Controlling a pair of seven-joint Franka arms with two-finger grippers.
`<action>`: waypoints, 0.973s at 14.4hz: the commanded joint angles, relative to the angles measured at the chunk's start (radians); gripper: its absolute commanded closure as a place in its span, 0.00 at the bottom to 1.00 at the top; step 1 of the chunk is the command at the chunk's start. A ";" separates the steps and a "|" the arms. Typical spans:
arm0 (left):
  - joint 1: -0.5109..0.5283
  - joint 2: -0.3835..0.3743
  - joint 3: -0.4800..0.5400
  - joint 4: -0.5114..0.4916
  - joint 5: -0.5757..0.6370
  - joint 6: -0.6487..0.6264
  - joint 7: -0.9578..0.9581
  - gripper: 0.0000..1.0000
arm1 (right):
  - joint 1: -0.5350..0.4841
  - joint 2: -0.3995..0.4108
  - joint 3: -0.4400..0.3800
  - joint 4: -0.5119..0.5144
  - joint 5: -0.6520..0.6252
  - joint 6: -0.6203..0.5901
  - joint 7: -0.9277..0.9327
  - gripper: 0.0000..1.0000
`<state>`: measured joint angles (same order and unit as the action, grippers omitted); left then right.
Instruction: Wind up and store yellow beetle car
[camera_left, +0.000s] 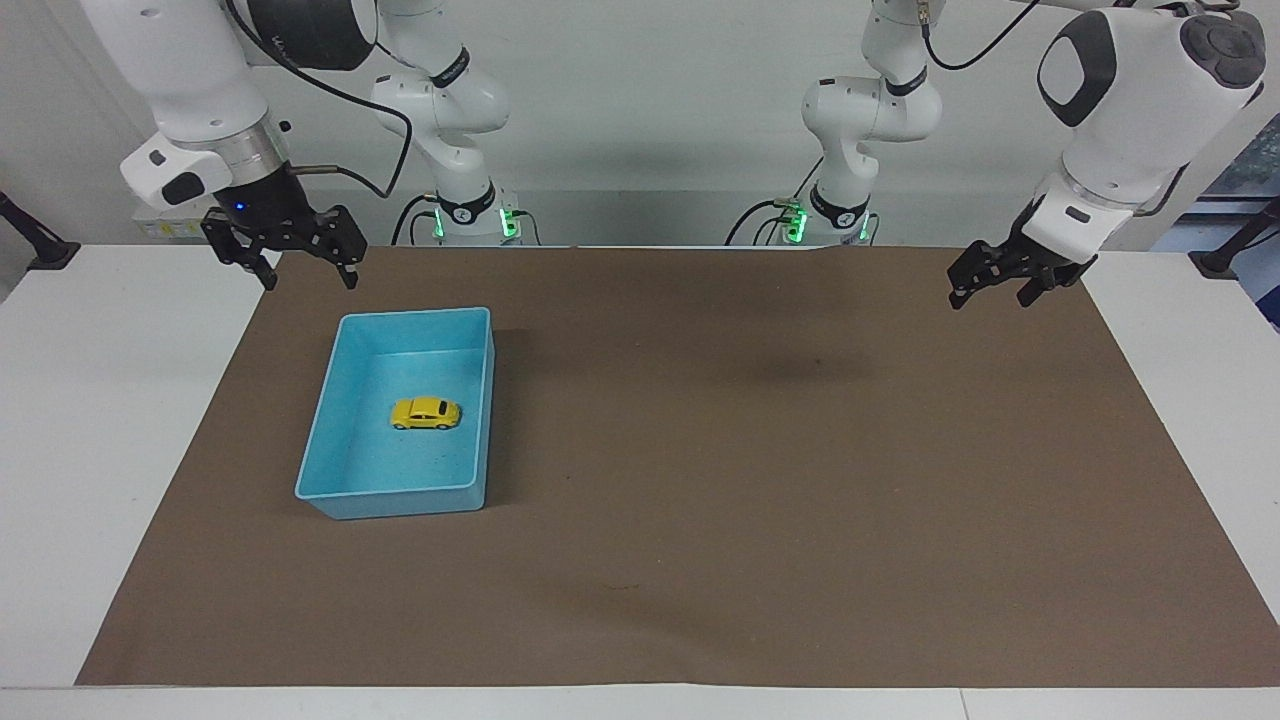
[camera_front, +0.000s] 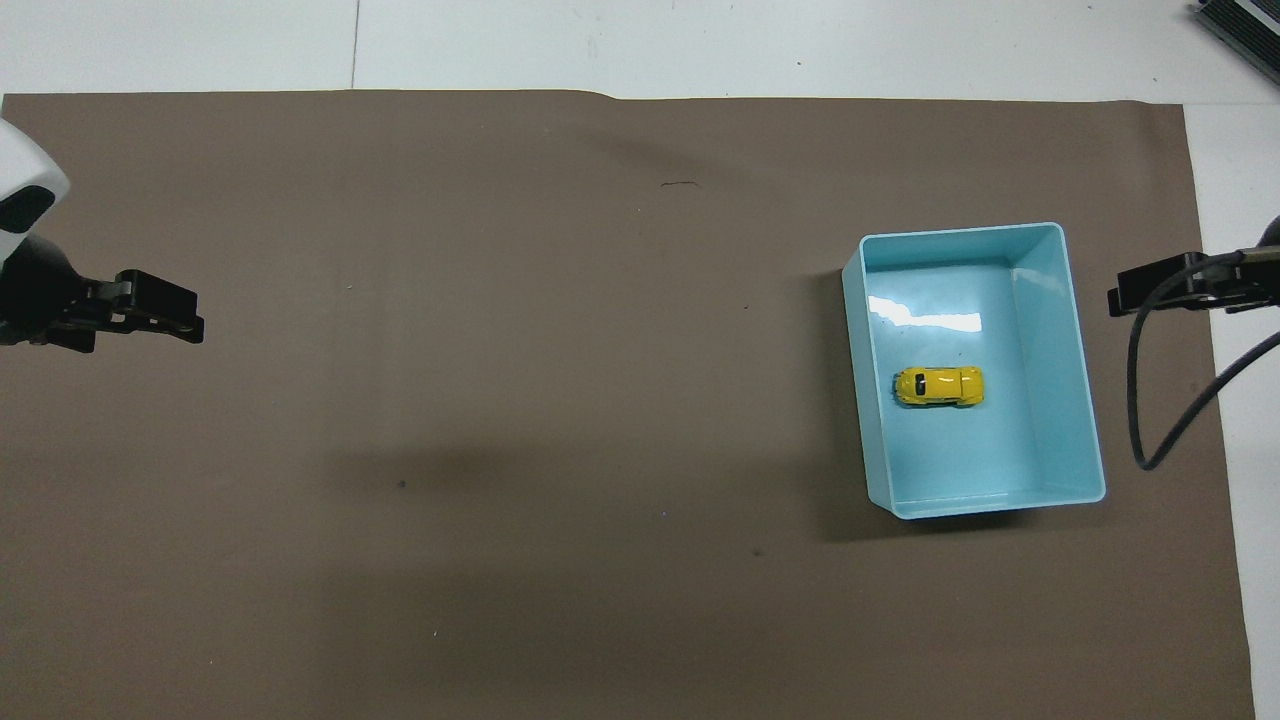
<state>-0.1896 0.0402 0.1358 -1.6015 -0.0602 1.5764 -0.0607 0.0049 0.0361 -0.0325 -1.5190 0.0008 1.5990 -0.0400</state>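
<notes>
Car (camera_left: 426, 413) is sitting on its wheels on the floor of the blue bin (camera_left: 325, 400), roughly mid-bin, touching no wall, with the bin lying on the brown mat (camera_left: 760, 480) toward the right arm's end of the table. Right gripper (camera_left: 300, 278) is hanging empty with fingers spread apart over the mat's edge at that end, clear of the bin. Left gripper (camera_left: 985, 290) is waiting in the air over the mat at the left arm's end, fingers apart, gripping nothing.
</notes>
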 joint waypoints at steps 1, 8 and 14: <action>0.012 0.012 -0.005 0.026 -0.006 -0.023 0.001 0.00 | -0.002 0.010 0.008 0.010 0.031 0.042 -0.011 0.00; 0.012 0.012 -0.005 0.026 -0.006 -0.023 0.001 0.00 | 0.013 -0.001 0.009 -0.021 0.059 0.022 -0.015 0.00; 0.012 0.012 -0.005 0.026 -0.006 -0.023 0.001 0.00 | 0.004 -0.005 0.011 -0.023 0.062 0.003 -0.015 0.00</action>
<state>-0.1896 0.0402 0.1358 -1.6015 -0.0602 1.5764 -0.0608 0.0246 0.0412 -0.0219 -1.5288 0.0365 1.6104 -0.0400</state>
